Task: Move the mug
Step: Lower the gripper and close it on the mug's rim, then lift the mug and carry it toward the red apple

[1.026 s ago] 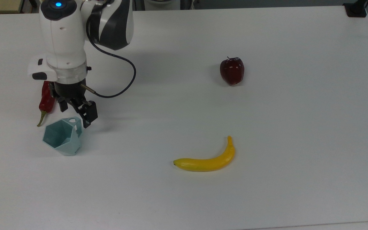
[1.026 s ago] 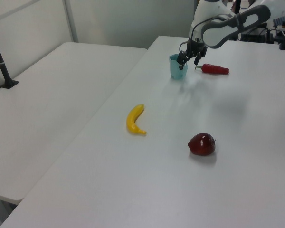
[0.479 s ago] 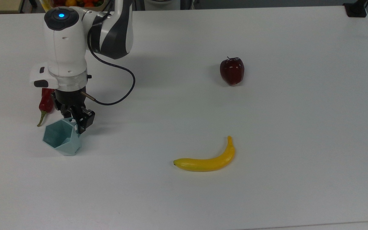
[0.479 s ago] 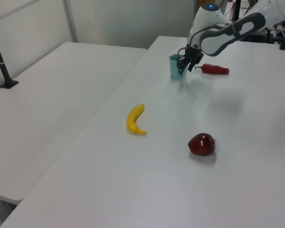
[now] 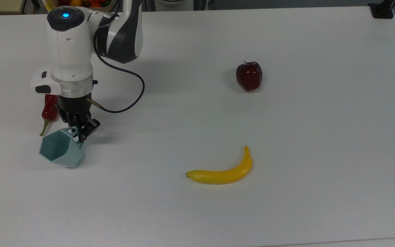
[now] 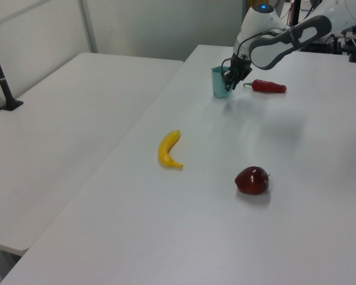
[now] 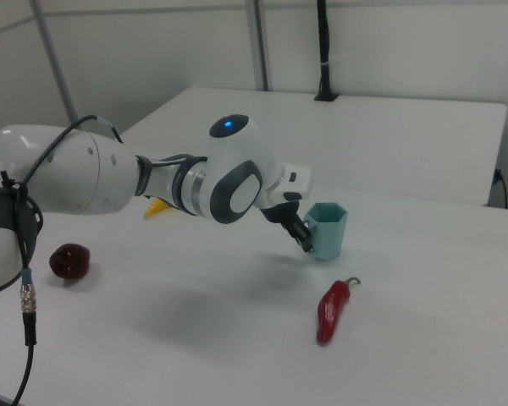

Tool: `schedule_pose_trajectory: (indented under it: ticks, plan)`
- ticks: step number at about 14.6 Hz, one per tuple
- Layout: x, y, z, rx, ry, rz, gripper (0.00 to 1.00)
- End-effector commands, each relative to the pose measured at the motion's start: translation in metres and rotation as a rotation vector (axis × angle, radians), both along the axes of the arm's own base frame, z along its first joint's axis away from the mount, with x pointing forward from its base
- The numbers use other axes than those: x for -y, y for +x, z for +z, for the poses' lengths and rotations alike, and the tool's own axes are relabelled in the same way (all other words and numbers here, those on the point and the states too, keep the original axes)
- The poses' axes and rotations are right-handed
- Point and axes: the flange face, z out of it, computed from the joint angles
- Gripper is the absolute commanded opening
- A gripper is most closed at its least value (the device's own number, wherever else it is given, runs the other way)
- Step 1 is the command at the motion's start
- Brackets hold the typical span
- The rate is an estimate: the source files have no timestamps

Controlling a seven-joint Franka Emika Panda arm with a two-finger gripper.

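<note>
White surface (image 5: 286, 212), pale walls behind. Near edge in the top view: banana (image 5: 222, 171), lying alone. Farther back at the top view's left, the mug (image 5: 60, 149), upright, maybe tipped a bit. My hand (image 5: 78, 132) is pressed together, pinching the mug's handle, at the far rim. Just behind it a red chili (image 5: 49, 108), near the mug but apart. Apple (image 5: 249, 75) well away on the top view's right. Risks, my judgement: the grip is on a thin angular handle off to one side, so the mug could swing or slip when lifted; a move back toward the far side could knock the chili.
</note>
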Motion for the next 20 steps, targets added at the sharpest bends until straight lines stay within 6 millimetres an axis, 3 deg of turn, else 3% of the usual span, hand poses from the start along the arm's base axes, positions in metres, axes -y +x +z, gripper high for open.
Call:
schedule_pose_trajectory:
  ticks: [1,4,5,8,10,15,18,20]
  plan:
    - [0.001,0.000,0.003,0.012,-0.013,0.017,0.01]
    - [-0.001,0.000,0.007,0.013,-0.024,0.034,0.01]
    - [-0.002,-0.001,0.018,0.020,-0.031,0.041,0.01]
    - [-0.021,-0.008,0.044,0.006,-0.052,0.081,0.01]
    - [-0.047,-0.014,0.055,-0.041,-0.063,0.127,0.02]
    - [-0.166,-0.109,0.070,-0.119,-0.117,0.351,0.02]
    - [-0.210,-0.161,0.059,-0.166,-0.126,0.444,0.03]
    - [-0.220,-0.180,0.044,-0.203,-0.152,0.488,0.03]
